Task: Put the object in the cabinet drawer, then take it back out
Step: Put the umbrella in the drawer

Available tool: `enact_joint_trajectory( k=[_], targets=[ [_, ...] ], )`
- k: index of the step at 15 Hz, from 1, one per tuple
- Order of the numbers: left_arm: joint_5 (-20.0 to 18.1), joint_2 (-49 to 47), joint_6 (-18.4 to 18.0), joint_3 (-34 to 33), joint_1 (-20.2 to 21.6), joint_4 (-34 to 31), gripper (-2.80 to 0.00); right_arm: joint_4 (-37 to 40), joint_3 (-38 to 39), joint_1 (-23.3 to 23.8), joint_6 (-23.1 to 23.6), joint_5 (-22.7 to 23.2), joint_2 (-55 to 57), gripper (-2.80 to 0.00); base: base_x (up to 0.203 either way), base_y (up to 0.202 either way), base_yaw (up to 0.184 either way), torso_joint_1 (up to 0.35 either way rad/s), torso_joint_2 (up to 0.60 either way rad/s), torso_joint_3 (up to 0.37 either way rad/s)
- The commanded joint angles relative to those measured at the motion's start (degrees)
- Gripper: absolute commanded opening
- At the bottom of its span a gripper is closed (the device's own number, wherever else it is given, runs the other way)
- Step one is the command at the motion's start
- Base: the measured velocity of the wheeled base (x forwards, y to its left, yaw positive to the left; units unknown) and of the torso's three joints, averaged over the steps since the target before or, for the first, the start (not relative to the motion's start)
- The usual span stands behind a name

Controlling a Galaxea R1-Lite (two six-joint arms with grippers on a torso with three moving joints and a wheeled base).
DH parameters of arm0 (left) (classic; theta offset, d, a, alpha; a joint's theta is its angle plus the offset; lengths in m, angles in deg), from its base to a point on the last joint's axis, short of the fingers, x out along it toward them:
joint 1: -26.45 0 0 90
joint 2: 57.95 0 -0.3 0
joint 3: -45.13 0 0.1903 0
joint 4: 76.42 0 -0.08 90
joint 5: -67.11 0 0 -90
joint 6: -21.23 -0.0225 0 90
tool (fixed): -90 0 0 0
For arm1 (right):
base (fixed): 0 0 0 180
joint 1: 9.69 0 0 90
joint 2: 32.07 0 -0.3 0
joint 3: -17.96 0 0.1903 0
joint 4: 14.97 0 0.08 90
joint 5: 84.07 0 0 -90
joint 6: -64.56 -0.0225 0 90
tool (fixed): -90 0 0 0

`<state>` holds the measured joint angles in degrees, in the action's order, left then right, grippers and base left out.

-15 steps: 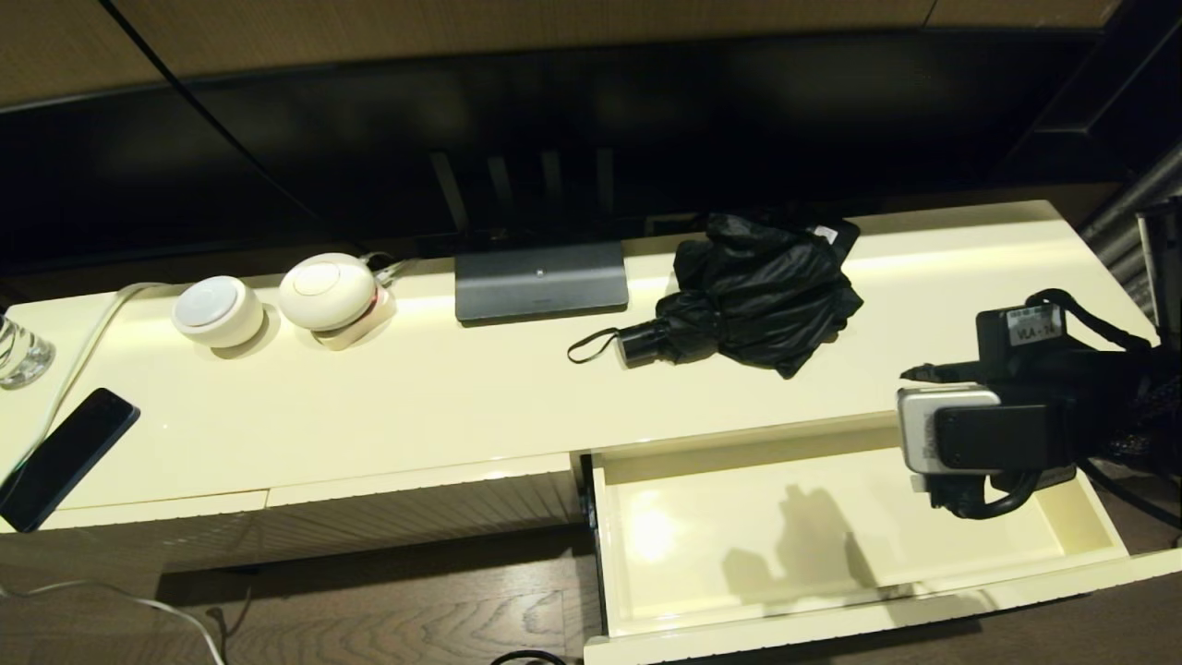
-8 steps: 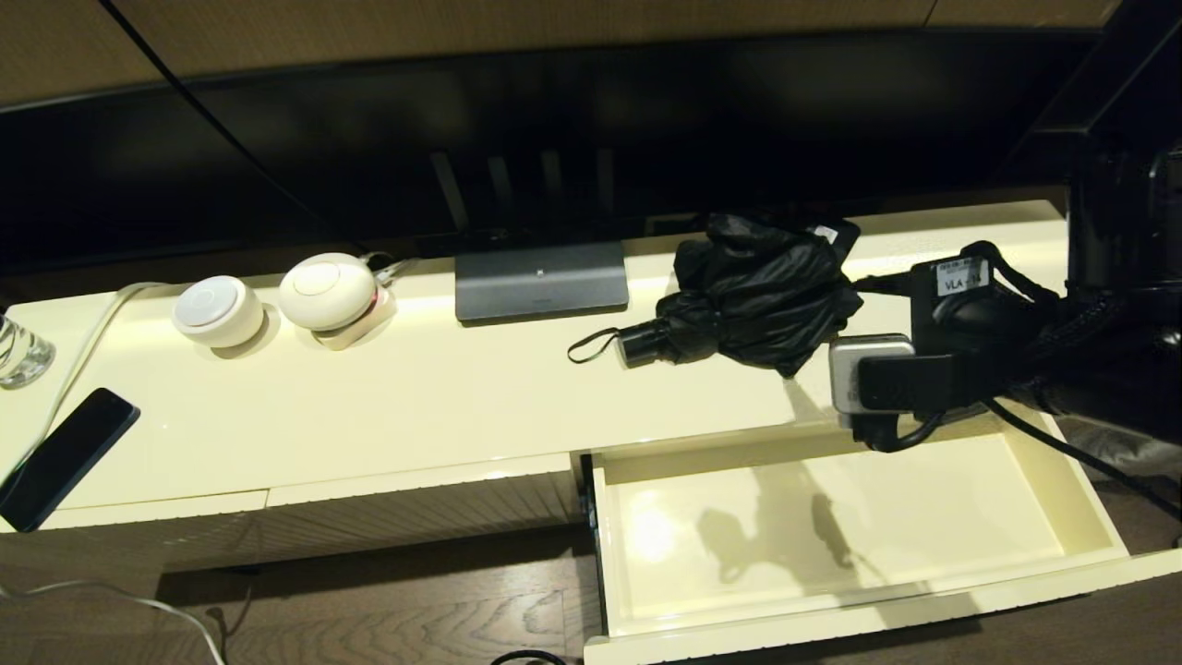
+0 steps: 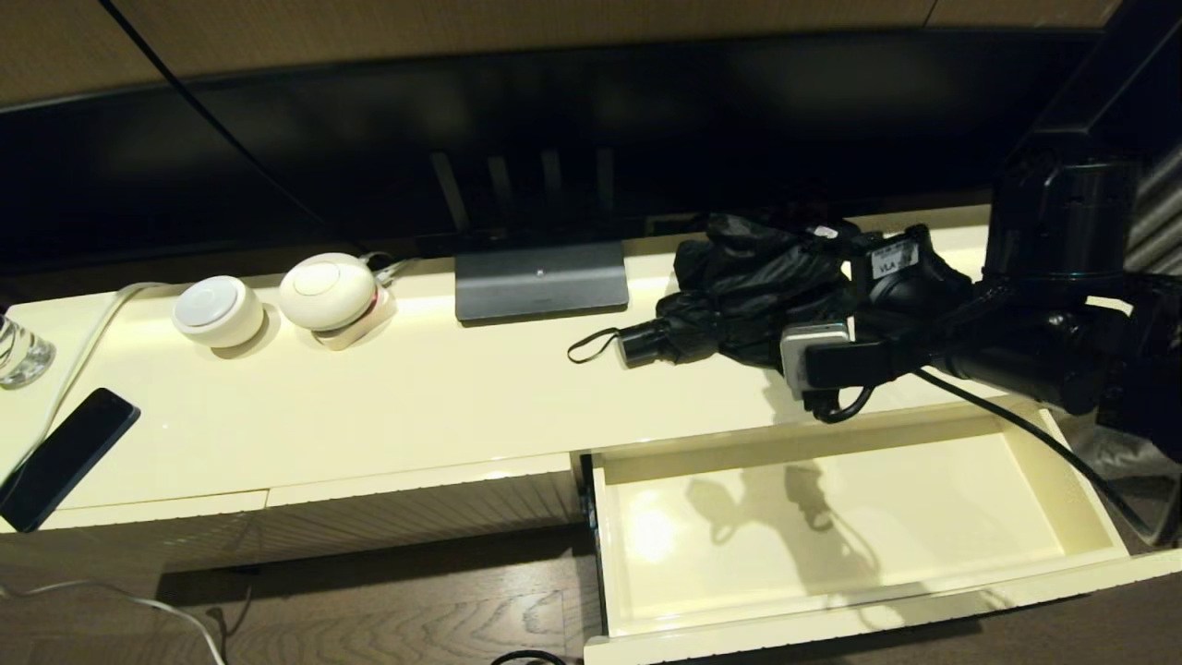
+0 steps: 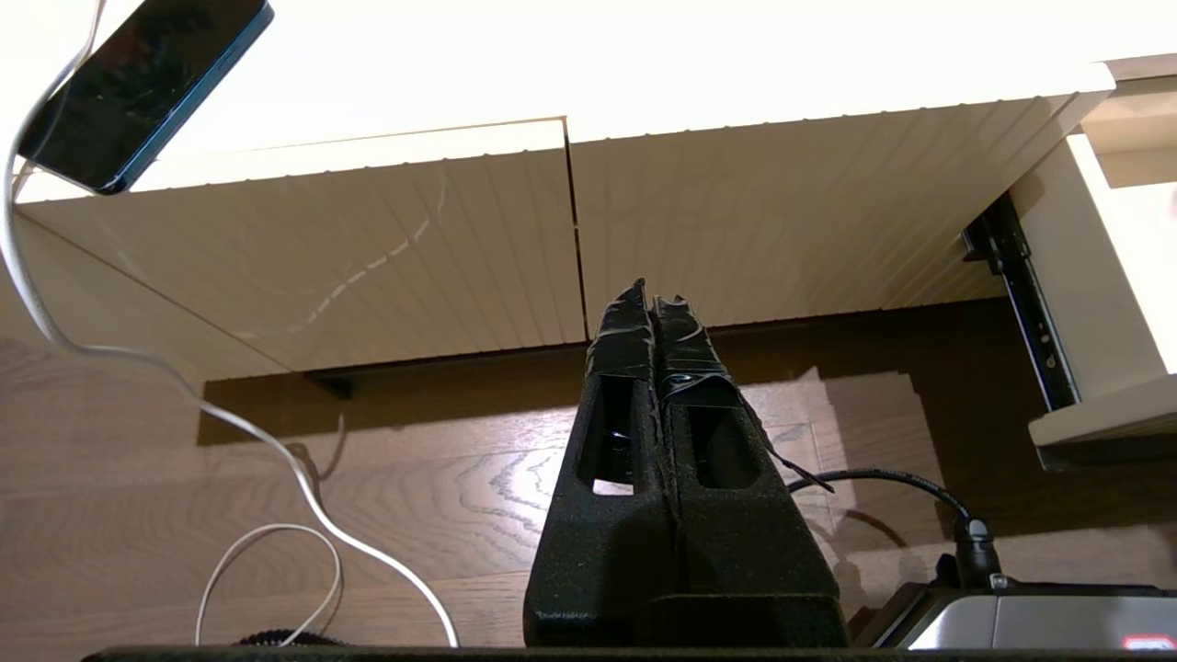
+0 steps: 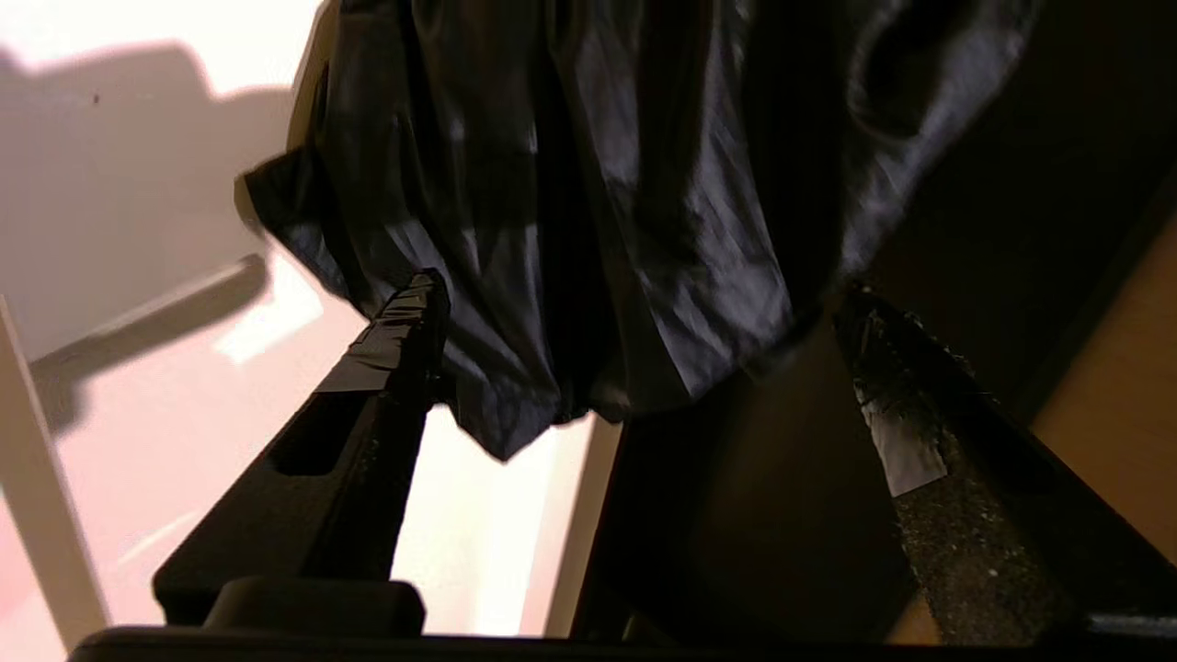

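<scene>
Right gripper (image 5: pixel 634 303): I read its fingers (image 5: pixel 368 395) as spread wide, one to each side of the umbrella's loose fabric, with no clear gap visible on either side; whether they touch the cloth I cannot tell. In the head view this gripper sits at the umbrella's right end, above the bench.

Umbrella (image 3: pixel 748 286): black, folded, lying on the bench (image 3: pixel 443 388) near the back edge, handle pointing left with its strap loop (image 3: pixel 591 346) flat on the surface. Bare bench lies to the left of the loop.

Cabinet drawer (image 3: pixel 1090 517): pulled out below the front edge of the bench, directly in front of the umbrella. Cream floor bare except for arm shadows; all four walls visible.

Left gripper (image 4: pixel 655 317): fingers pressed together, holding nothing, parked low over the wood floor facing the closed ribbed panels (image 4: pixel 414 239).

Other items: phone (image 3: pixel 65 457) at the left front edge of the bench; two round white devices (image 3: pixel 268 300) and a grey monitor base (image 3: pixel 540 280) along the back; glass (image 3: pixel 18 351) at far left.
</scene>
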<state>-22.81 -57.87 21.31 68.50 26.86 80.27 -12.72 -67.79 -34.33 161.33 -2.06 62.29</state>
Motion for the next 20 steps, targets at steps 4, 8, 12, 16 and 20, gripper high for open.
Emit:
enact_joint_trajectory(
  k=[4,8,12,16,20],
  targets=[
    [0.0,-0.1,0.0,-0.2,0.0,0.0,-2.8,-1.8,-2.3,-1.9,0.5,-0.2,4.5,0.0,0.0,0.0,0.0,0.0,0.0,0.0],
    [0.0,-0.1,0.0,-0.2,0.0,0.0,-2.8,-1.9,-3.8,-2.5,0.4,-0.3,7.0,0.0,0.0,0.0,0.0,0.0,0.0,0.0],
    [0.0,-0.1,0.0,-0.2,0.0,0.0,-2.8,-3.4,-6.1,-2.5,0.4,-0.5,10.5,0.0,0.0,0.0,0.0,0.0,0.0,0.0],
    [0.0,-0.1,0.0,-0.2,0.0,0.0,-2.8,-5.9,-9.3,-2.3,0.2,-0.5,14.0,0.0,0.0,0.0,0.0,0.0,0.0,0.0],
    [0.0,-0.1,0.0,-0.2,0.0,0.0,-2.8,-7.6,-11.4,-1.8,0.0,-0.6,16.8,0.0,0.0,0.0,0.0,0.0,0.0,0.0]
  ],
)
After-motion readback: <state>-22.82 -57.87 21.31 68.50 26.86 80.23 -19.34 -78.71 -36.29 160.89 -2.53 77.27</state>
